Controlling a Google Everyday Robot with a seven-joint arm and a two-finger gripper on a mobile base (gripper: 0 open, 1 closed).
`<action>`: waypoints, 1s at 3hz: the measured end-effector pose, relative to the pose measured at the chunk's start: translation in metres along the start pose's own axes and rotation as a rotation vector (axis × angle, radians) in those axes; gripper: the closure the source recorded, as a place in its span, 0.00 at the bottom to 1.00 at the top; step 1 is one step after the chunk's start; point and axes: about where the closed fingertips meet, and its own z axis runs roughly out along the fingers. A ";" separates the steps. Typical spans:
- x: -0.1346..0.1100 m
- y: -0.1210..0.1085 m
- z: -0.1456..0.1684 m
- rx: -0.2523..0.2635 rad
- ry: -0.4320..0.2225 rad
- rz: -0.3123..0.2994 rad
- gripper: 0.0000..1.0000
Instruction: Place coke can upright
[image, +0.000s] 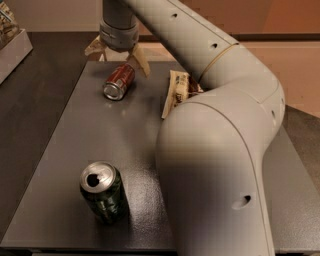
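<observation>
**Q:** At the far end of the tabletop (65, 130), what lies there?

**A:** The coke can (119, 81), on its side. Its silver end faces the camera and slightly left, and its red body points away toward the back edge.

**Q:** And the gripper (118, 60)?

**A:** It hangs right over the can's far end, coming down from the top of the view. Its fingers (140, 61) are spread apart with nothing between them. One tan tip sits up and to the left of the can, and the other is just beside the can's far right side. I cannot tell whether that tip touches the can.

**Q:** Anything else on the surface?

**A:** A dark green can (102, 191) stands upright near the front edge, well apart from the red one, with its opened silver top showing. A snack packet (175, 92) lies to the right of the coke can, partly hidden behind the arm (220, 150). The pale grey arm fills much of the right side.
</observation>
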 end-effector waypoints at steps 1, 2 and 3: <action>-0.009 -0.003 0.011 -0.024 -0.020 -0.027 0.00; -0.015 0.000 0.024 -0.063 -0.034 -0.039 0.00; -0.018 0.006 0.034 -0.096 -0.046 -0.037 0.00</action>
